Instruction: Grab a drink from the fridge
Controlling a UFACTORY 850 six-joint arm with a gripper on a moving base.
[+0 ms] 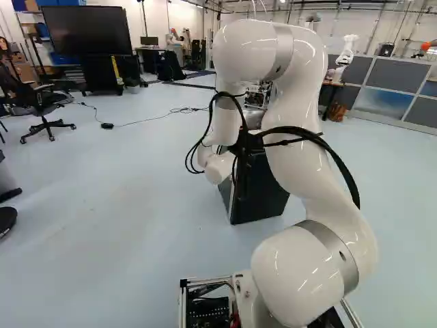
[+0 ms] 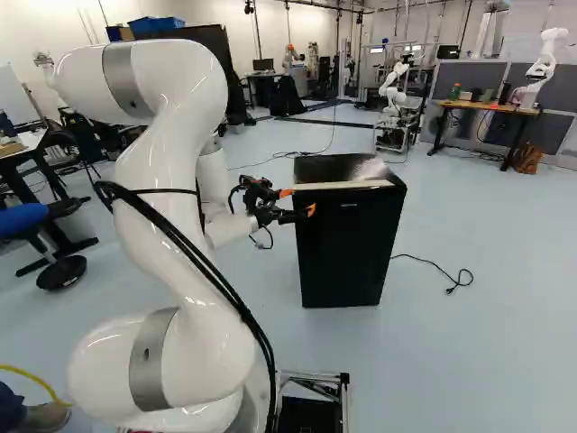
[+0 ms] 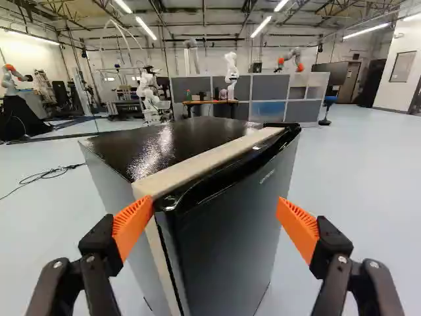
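The nearest trouble is likely at the hand (image 3: 214, 209): it is open, its orange pads (image 3: 131, 227) spread wide across the near corner of the fridge (image 2: 347, 244). One pad lies right by the pale strip (image 3: 204, 162) along the door (image 3: 227, 247); whether it touches, I can't tell. If it sits a little off the edge, a pull would probably slide along the glossy trim and leave the door where it is. Pushing in too hard could shove or tip the whole fridge instead. Should the door swing out, it may knock the wrist, since the hand is so close to the front, or catch the loose cables (image 2: 209, 259) along the arm (image 2: 167, 189). The door looks shut or almost so, and no drink shows; presumably it is inside.

The arm rises from its lowest joint, folds over at a high elbow, and the forearm drops behind it. The wrist then reaches forward, roughly level, putting the hand at about the height of the fridge top, with the fridge itself standing on the floor (image 2: 469, 343) just ahead.
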